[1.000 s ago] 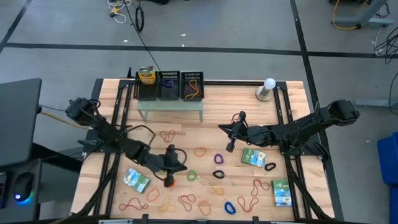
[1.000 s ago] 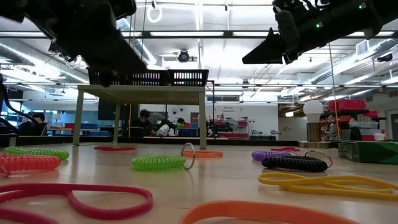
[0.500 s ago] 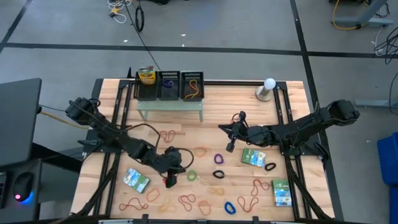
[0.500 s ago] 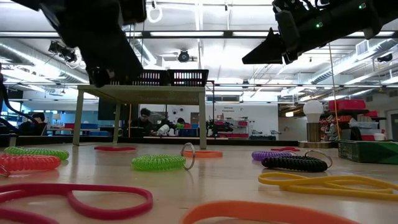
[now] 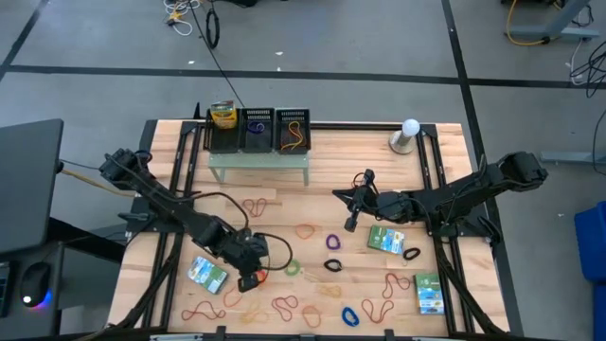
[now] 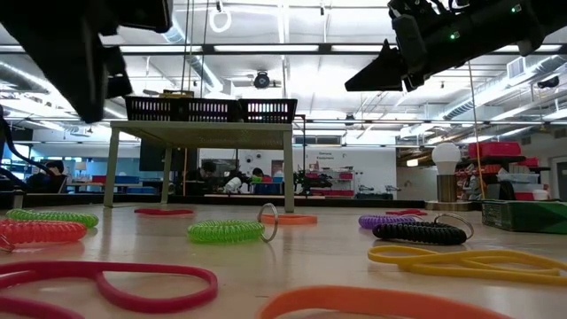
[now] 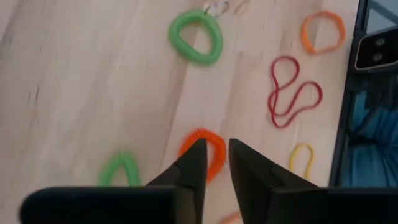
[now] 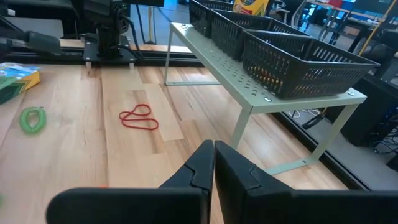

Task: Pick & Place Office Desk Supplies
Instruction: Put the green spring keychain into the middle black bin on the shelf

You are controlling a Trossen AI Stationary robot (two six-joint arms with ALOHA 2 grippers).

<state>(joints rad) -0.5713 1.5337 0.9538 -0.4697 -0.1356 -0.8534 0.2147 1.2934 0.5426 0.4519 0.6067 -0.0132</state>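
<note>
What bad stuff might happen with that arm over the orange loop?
1. The left gripper hangs over the orange coil with only a narrow gap between its fingers, so it may push the coil away rather than catch it.
2. A green coil lies close by, so the gripper might nudge or snag it too.
3. The table is crowded with loose loops, and a sweeping arm may scatter them.

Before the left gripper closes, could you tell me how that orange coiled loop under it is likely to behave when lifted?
The orange coiled loop looks springy, so it probably stretches and sags. It seems light and lies flat, so it is unlikely to roll.
</note>
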